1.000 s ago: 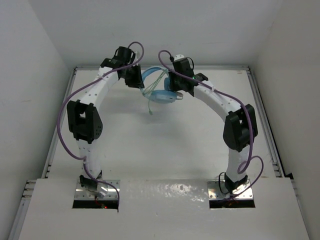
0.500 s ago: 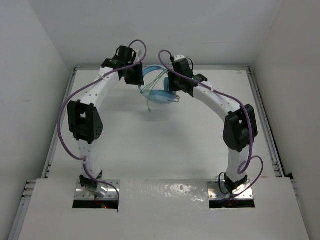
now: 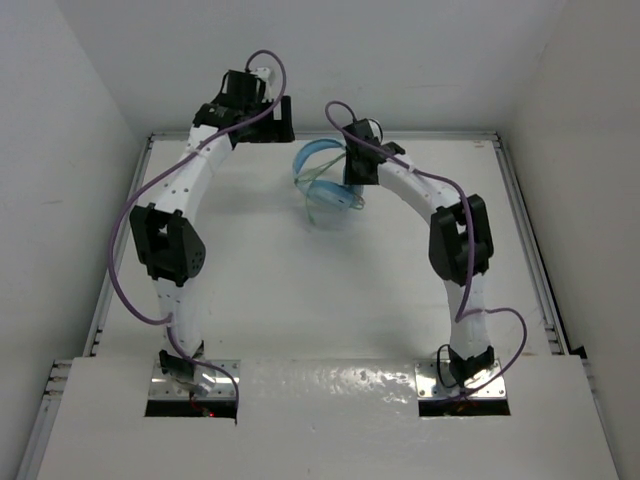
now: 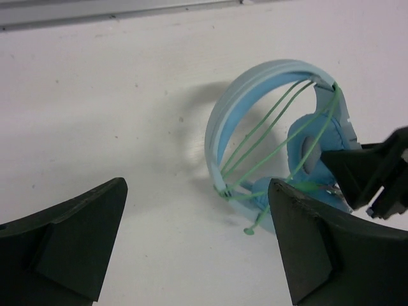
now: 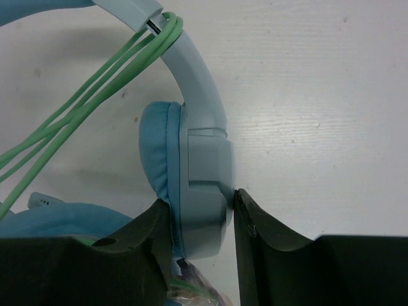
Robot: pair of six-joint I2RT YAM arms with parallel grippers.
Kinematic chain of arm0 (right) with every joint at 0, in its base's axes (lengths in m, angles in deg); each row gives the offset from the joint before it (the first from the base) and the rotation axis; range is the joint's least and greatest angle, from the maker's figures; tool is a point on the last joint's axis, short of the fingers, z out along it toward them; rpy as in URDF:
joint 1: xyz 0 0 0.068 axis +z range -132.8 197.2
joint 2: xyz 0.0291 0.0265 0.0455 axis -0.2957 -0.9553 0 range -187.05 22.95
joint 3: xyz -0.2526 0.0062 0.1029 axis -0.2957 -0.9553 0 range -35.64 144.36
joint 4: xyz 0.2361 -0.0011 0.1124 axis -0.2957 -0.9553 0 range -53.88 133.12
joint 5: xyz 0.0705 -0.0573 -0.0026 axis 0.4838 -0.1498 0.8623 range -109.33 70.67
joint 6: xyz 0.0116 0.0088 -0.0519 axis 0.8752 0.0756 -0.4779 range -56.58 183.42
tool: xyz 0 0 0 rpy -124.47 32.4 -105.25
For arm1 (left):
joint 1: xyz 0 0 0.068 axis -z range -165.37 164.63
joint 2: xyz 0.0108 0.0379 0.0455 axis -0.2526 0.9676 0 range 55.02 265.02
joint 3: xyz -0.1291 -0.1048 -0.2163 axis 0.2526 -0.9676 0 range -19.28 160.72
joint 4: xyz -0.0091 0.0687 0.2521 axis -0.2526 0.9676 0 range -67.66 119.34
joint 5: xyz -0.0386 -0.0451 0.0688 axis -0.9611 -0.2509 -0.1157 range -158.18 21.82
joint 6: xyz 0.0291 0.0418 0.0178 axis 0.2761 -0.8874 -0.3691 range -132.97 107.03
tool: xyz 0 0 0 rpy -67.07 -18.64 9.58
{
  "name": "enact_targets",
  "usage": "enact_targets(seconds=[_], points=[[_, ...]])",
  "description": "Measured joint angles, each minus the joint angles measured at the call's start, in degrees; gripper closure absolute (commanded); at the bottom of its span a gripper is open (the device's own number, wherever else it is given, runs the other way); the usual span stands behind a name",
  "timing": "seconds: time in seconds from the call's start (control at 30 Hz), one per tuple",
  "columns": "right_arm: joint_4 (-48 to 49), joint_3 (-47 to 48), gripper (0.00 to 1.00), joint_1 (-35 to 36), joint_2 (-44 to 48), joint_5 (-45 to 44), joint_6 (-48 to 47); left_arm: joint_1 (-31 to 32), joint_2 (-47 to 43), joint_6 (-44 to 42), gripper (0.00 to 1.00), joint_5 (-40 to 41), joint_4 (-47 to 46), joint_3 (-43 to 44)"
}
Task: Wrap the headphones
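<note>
The light blue headphones point(image 3: 325, 192) are held up over the back middle of the table, headband point(image 4: 255, 83) arched up. Their pale green cable point(image 4: 268, 137) is wound in several strands across the band, its short end point(image 4: 250, 230) hanging loose beside an ear cup. My right gripper point(image 5: 197, 236) is shut on one ear cup point(image 5: 197, 166), one finger on the pad side and the other on the hard shell. My left gripper point(image 4: 197, 245) stands wide open above the table, left of the headphones, with nothing between its fingers.
The white table point(image 3: 260, 270) is bordered by a metal rail point(image 3: 440, 136) at the back and rails on both sides, with white walls close behind. Purple arm cables point(image 3: 125, 240) loop beside both arms.
My left gripper has opened, let go of the cable and drawn back up and to the left. The right gripper keeps its hold, and the headphones have shifted slightly. The hanging cable end is about as long as before.
</note>
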Motion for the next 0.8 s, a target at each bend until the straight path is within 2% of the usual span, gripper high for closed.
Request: enact_targets(seconds=[0.13,0.23,0.6,0.7,0.73,0.8], points=[[-6.9,15.1,1.0,-1.0,-9.0,-2.9,3.2,-1.0,0.0,-0.7,0.09,1.2,0.0,1.0],[-8.4,20.8,1.0,-2.7,-12.7,-3.9,6.8,-1.6,0.0,-0.8,0.09,1.5,0.3,1.0],[-10.8,23.6,1.0,-6.1,-18.9,-11.6,16.4,-2.1,0.0,-0.7,0.1,-0.6,1.0,-3.5],[-10.7,23.7,0.82,-5.6,-19.0,-12.8,17.0,-2.1,0.0,-0.7,0.1,-1.2,1.0,-3.8],[-10.7,23.7,0.73,-5.5,-19.0,-13.0,17.1,-2.1,0.0,-0.7,0.1,-1.5,1.0,-3.8],[-10.6,23.7,0.67,-5.5,-19.0,-13.1,17.2,-2.1,0.0,-0.5,0.1,-2.0,1.0,-3.8]])
